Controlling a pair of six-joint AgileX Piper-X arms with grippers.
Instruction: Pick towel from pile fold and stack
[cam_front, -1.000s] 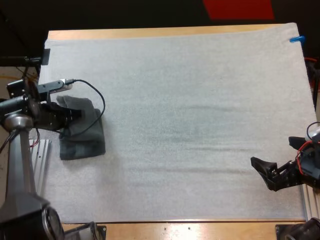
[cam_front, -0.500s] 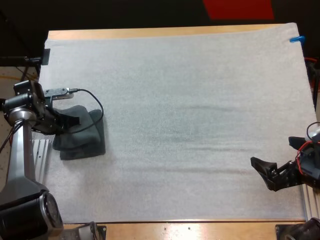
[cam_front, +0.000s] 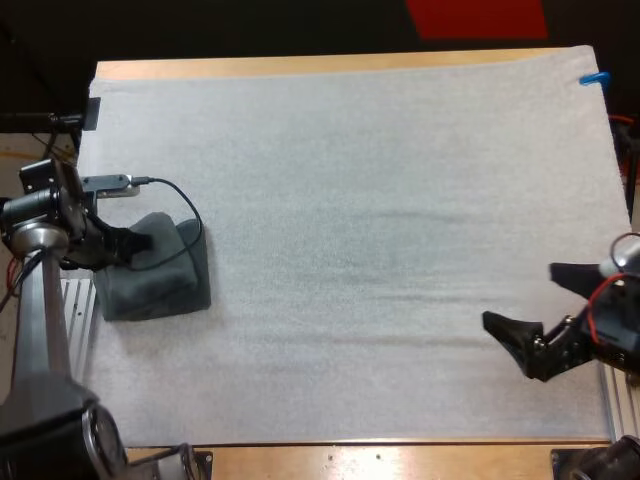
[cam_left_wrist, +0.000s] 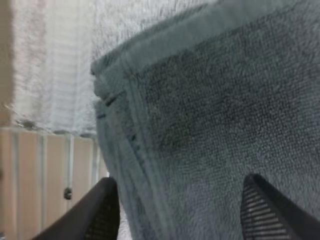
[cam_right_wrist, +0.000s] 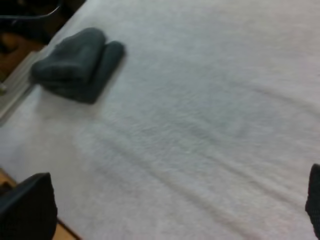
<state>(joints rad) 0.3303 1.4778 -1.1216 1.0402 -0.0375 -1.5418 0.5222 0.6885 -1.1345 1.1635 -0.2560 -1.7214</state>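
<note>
The folded towel (cam_front: 165, 290) lies at the left edge of the mat (cam_front: 350, 200), directly under the left hand (cam_front: 140, 242). That hand's fingers (cam_left_wrist: 102, 210) stand apart and grip nothing: one is past the layered edge, the other over the top. The right hand (cam_front: 535, 308) is wide open, empty and well apart from the towel. The towel is near-square, with no clear long axis.

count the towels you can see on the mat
1: a folded dark grey-green towel bundle at the left edge of the white mat, beneath the left gripper. Its layers may be more than one towel stacked; I cannot tell.
</note>
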